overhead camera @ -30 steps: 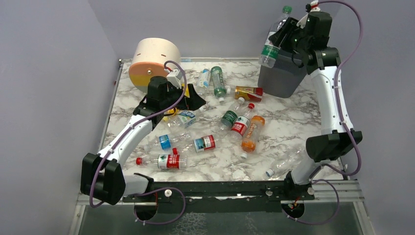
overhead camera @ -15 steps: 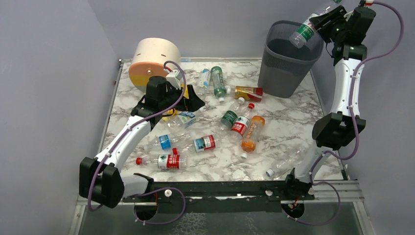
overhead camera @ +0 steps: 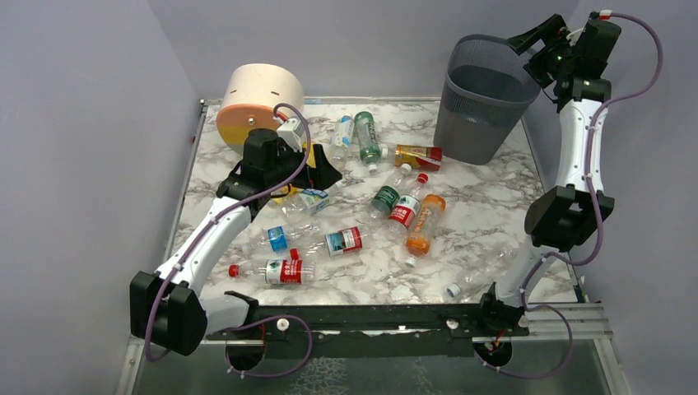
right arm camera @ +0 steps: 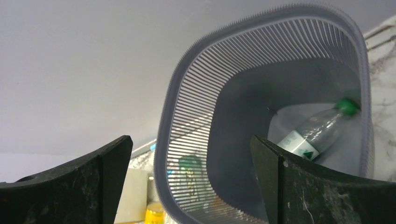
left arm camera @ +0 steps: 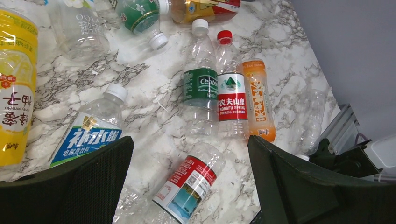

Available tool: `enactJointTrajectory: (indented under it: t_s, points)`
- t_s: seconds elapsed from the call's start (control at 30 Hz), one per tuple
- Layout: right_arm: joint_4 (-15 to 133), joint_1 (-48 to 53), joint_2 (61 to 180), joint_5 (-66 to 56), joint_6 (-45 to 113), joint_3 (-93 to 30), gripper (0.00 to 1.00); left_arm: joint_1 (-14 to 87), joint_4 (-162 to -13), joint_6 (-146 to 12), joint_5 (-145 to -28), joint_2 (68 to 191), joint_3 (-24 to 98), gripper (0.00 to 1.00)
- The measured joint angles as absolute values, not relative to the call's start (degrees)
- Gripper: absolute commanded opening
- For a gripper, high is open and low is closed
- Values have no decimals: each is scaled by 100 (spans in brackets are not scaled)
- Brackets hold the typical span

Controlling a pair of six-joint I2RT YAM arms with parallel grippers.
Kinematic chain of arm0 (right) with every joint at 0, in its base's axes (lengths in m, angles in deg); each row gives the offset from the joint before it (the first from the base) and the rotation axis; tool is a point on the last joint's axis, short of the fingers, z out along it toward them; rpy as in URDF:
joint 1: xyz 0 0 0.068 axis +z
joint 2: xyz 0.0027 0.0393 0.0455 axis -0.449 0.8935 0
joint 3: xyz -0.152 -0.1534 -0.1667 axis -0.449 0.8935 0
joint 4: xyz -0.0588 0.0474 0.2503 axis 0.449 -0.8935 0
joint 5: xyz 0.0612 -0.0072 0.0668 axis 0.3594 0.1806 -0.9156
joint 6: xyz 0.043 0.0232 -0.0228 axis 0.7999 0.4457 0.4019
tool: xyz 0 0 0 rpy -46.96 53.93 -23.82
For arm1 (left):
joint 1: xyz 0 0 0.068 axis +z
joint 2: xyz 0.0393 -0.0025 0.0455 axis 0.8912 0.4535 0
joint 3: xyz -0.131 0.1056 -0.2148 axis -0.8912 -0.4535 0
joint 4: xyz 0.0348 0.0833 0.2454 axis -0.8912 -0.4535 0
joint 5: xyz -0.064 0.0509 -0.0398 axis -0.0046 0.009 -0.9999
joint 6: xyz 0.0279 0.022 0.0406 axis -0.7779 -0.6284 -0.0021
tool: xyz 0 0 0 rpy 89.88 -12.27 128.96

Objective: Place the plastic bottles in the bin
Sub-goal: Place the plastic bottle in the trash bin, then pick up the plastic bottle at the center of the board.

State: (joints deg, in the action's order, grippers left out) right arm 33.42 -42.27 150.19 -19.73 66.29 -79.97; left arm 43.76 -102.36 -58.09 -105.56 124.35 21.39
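The dark grey mesh bin [overhead camera: 486, 90] stands at the table's back right. My right gripper [overhead camera: 535, 41] hangs open above its right rim with nothing between the fingers. In the right wrist view [right arm camera: 190, 140] a clear green-capped bottle [right arm camera: 317, 130] lies inside the bin [right arm camera: 187, 93]. Several plastic bottles lie scattered on the marble table [overhead camera: 494, 206]. My left gripper [overhead camera: 290, 183] is open, low over them. In the left wrist view [left arm camera: 190, 144] a red-labelled bottle [left arm camera: 189, 182] lies below the gap. A blue-labelled bottle [left arm camera: 91, 135] lies by the left finger. A green-labelled [left arm camera: 200, 88], a red-labelled [left arm camera: 232, 98] and an orange bottle [left arm camera: 258, 100] lie beyond.
A round beige-orange drawer unit [overhead camera: 259, 103] stands at the back left, just behind my left arm. A yellow bottle [left arm camera: 14, 102] lies at the left arm's side. A clear bottle [overhead camera: 481, 271] lies near the right arm's base. A metal rail [overhead camera: 395, 317] runs along the near edge.
My right gripper carried the green-capped bottle up over the bin, opened, and the bottle now lies inside the bin. The left arm barely moved.
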Motion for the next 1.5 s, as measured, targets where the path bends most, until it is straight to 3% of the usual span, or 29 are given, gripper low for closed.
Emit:
enactJointTrajectory:
  t_s: [0.17, 0.47, 0.63, 1.03, 1.5]
  points:
    - [3211, -4227, 14259, -1952, 6489, -7294, 100, 4376, -10288, -5805, -10567, 12306, 2139, 99]
    - [3406, -4184, 11586, -2581, 6251, -4749, 100, 4376, -10328, -5601, -10911, 11726, 2015, 99]
    - [3273, -4135, 10803, -2808, 6008, -3838, 100, 4376, -10325, -5457, -11136, 11460, 1853, 99]
    - [2650, -4135, 10349, -2891, 5523, -2319, 100, 4376, -10347, -5372, -11529, 11698, 1588, 99]
    - [2226, -3937, 10609, -2940, 5527, -1707, 100, 4376, -10944, -5256, -11599, 11691, 1167, 99]
